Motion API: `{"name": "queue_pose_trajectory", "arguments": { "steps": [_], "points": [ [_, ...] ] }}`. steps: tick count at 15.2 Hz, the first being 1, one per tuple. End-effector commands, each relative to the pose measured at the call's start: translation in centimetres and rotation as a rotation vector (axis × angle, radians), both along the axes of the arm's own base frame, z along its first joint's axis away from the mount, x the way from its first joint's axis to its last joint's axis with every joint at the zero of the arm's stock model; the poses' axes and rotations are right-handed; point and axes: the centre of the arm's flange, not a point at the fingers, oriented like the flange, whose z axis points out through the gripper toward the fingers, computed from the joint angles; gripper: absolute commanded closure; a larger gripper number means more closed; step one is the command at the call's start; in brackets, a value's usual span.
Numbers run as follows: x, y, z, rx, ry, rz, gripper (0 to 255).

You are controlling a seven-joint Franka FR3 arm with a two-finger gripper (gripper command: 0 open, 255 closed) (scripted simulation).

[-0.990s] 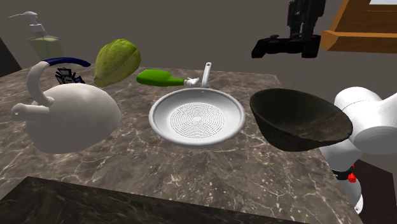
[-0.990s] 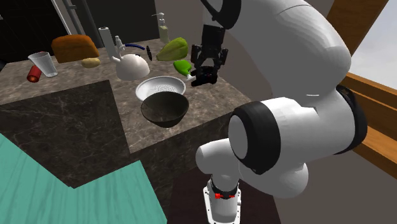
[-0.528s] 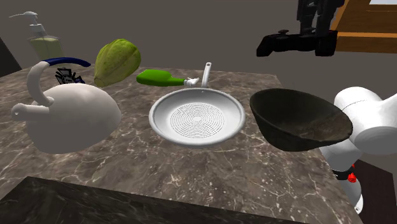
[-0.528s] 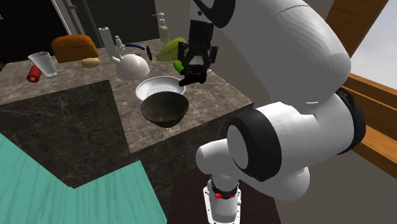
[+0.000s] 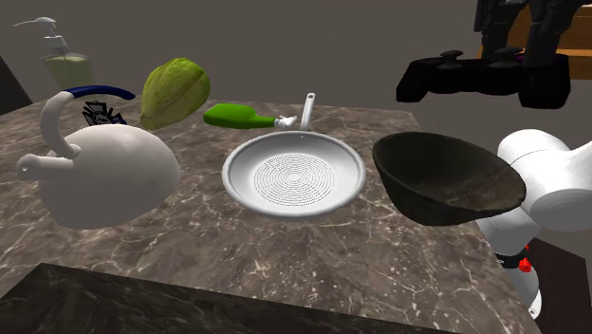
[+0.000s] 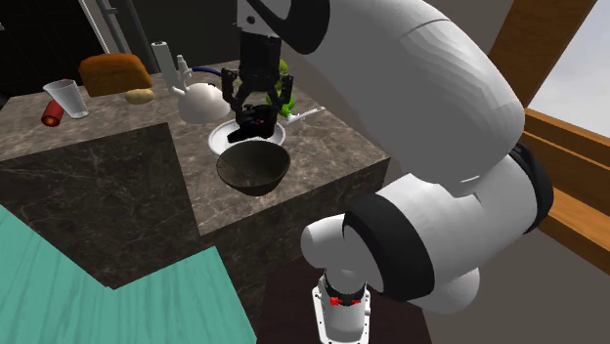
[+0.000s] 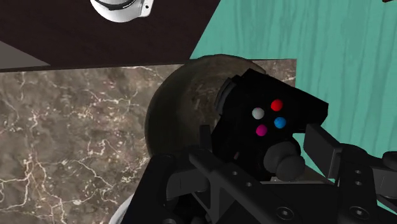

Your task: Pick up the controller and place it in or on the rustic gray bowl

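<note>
Wrist view: end effector clamped on black controller, held over dark bowl at desk edge, apparently positioned for release inside.

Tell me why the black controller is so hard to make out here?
Wrist view: the controller is flat black, blending into the black jaws clasping it; just its coloured buttons stand out. Shoulder view: it reads as a dark silhouette against the grey wall.

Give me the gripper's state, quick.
Gripper: shut on the black controller, holding it in the air above the dark bowl.
</note>
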Motion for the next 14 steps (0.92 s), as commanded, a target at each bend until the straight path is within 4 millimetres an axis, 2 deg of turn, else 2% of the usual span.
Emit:
{"name": "queue_pose_trajectory", "arguments": {
  "steps": [1,14],
  "points": [
    [-0.6,1.5,-0.3,0.001,0.001,-0.001,255],
    [-0.6,1.5,-7.2,0.001,0.001,-0.001,255]
  ]
}}
